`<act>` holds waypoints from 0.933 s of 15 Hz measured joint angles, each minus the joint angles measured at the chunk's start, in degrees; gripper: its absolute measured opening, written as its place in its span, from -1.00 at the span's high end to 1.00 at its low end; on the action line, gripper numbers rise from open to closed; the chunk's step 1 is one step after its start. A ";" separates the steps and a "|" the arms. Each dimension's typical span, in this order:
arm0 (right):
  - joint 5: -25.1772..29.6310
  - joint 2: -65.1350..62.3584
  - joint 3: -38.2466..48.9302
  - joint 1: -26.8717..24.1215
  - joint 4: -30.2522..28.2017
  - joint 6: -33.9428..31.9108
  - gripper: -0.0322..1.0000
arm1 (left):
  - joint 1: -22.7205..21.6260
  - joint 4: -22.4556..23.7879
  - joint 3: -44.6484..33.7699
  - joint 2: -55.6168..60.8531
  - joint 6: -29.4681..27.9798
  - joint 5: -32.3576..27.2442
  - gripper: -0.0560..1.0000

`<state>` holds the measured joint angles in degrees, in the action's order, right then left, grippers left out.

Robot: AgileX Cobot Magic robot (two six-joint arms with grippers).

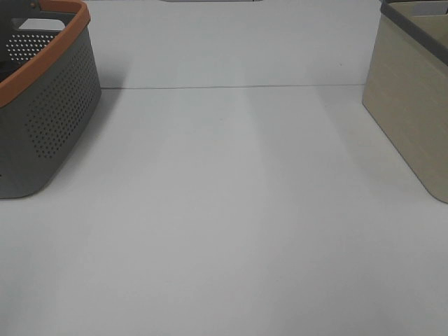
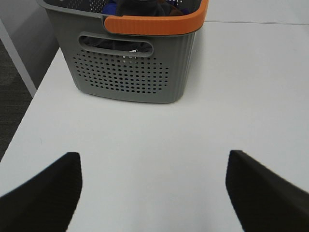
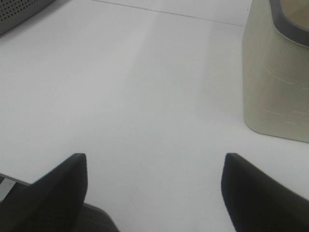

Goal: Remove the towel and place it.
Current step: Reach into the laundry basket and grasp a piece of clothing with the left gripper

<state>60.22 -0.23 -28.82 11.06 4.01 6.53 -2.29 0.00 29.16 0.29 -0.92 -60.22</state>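
A dark charcoal-grey towel (image 2: 140, 8) lies bunched inside the grey perforated basket with an orange rim (image 2: 130, 72), next to something blue; only its top shows, in the left wrist view. The same basket stands at the far left of the exterior view (image 1: 49, 105), where its inside is hidden. My left gripper (image 2: 154, 193) is open and empty, above the white table a short way in front of the basket. My right gripper (image 3: 154, 193) is open and empty over the table, near the beige bin (image 3: 277, 82). Neither gripper shows in the exterior view.
A beige bin with a dark grey rim (image 1: 413, 105) stands at the right edge of the white table (image 1: 231, 210). The table's left edge and dark floor (image 2: 12, 96) show beside the basket in the left wrist view.
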 joint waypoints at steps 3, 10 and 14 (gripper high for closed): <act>0.00 0.00 0.00 0.00 0.00 0.00 -0.53 | 0.00 0.00 0.00 0.00 0.00 0.00 -0.55; 0.00 0.00 0.00 0.00 0.00 0.00 -0.53 | 0.00 0.00 0.00 0.00 0.00 0.00 -0.55; 0.00 0.00 0.00 0.00 0.00 0.00 -0.53 | 0.00 0.00 0.00 0.00 0.11 0.00 -0.55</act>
<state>60.22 -0.23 -28.82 11.06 4.01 6.53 -2.29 0.00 29.16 0.29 -0.80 -60.22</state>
